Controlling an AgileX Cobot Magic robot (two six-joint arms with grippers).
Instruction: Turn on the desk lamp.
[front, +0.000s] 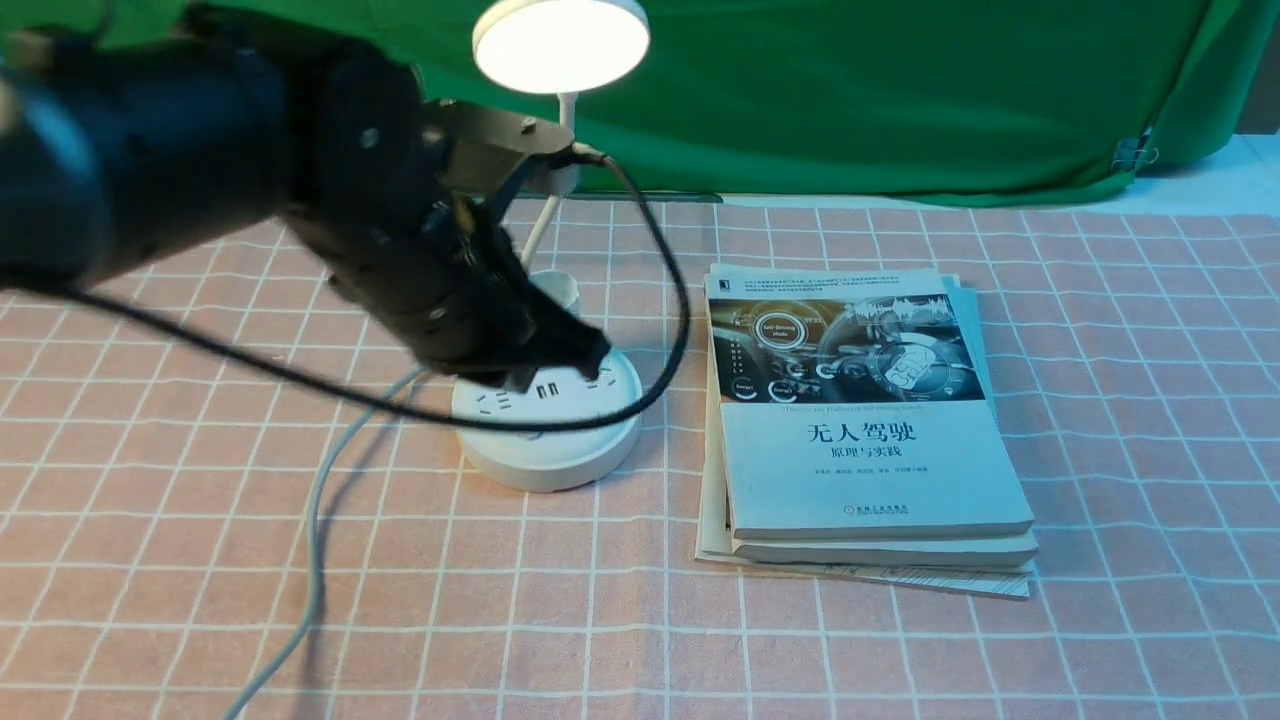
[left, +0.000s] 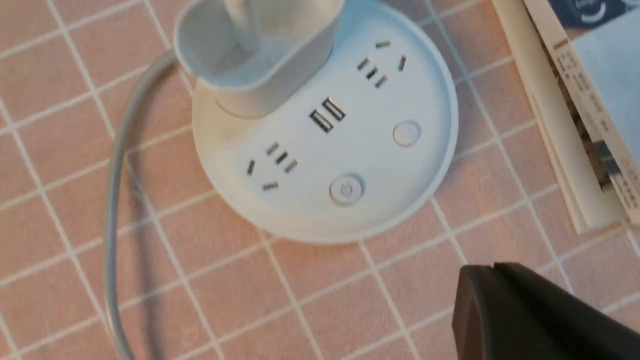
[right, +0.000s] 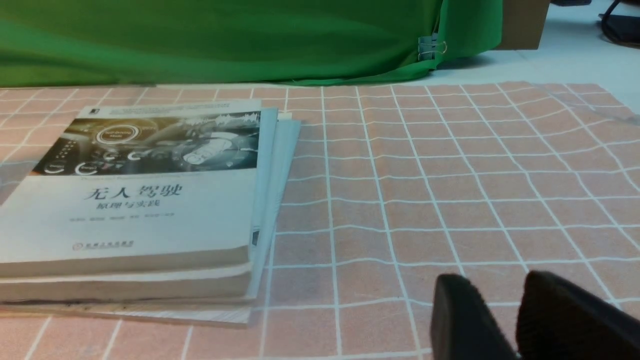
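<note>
I've got the L gripper (left: 487, 267) w/ its fingers together, nothing clamped btwn them. It's up over the cloth (front: 860, 650), near the lamp's base (left: 310, 215) but not touching it; in the front view it hides part of that base. The lamp is on: its disc head (front: 562, 45) glows white, up above the L gripper & farther from me, on the bendy neck (front: 541, 230). The cup (left: 260, 90) stands on the base, & the sockets, USB ports (left: 327, 114) & two round btns (left: 376, 161) show on top. Grey cord (front: 315, 530) runs over the cloth on the L gripper's left side, toward me.

R gripper (right: 492, 282): fingers a bit apart, holding nothing, tips blurry. Books (front: 870, 430) are stacked to the L gripper's right, clear of both grippers. Green curtain (front: 900, 100) hangs beyond the grippers.
</note>
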